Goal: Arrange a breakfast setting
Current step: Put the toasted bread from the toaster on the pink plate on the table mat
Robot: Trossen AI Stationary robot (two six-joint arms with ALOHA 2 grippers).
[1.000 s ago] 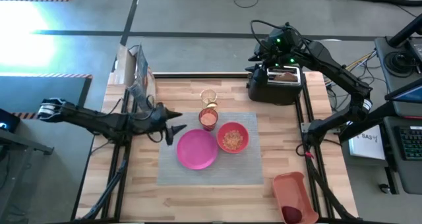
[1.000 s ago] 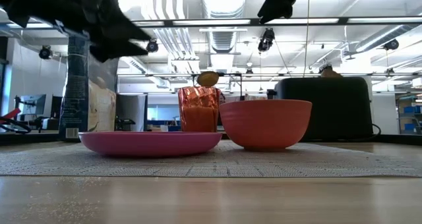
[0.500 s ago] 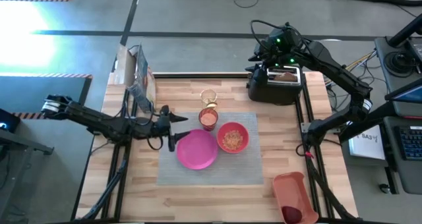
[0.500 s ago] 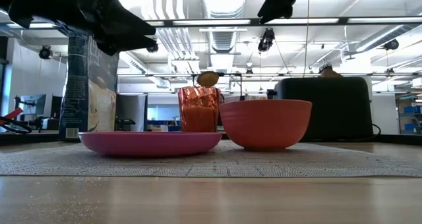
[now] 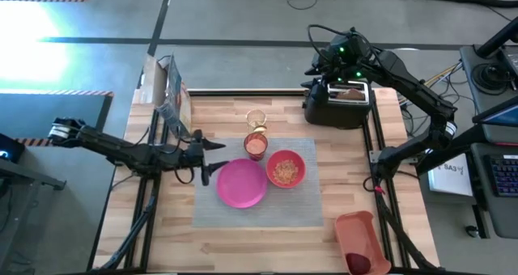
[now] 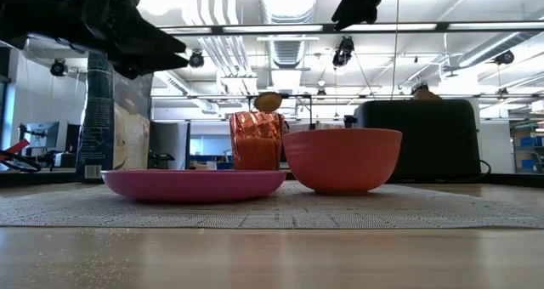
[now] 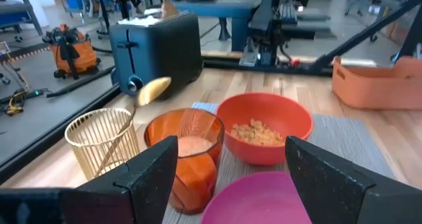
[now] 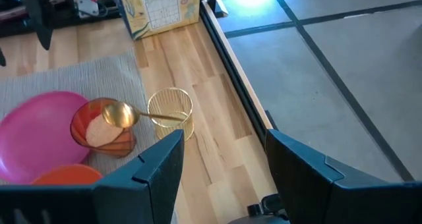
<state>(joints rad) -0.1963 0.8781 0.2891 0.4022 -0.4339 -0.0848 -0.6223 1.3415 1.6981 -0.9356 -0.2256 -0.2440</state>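
My left gripper (image 5: 212, 160) hung open and empty above the placemat's (image 5: 257, 206) left edge, just beside the pink plate (image 5: 241, 183), which was bare. My right gripper (image 5: 333, 63) hovered over the toaster (image 5: 340, 101), fingers parted, holding nothing. The orange bowl (image 5: 285, 168) held cereal-like bits and touched the plate. The orange cup (image 5: 256, 146) held a pale fill, probably juice. The gold spoon (image 8: 129, 114) stood in a gold wire holder (image 5: 256, 118) behind the cup. Toast (image 5: 350, 92) sat in the toaster slot. The apple (image 5: 358, 264) lay in the orange tray (image 5: 360, 238) at the table's near right edge, partly cut off. The placemat's near edge was open.
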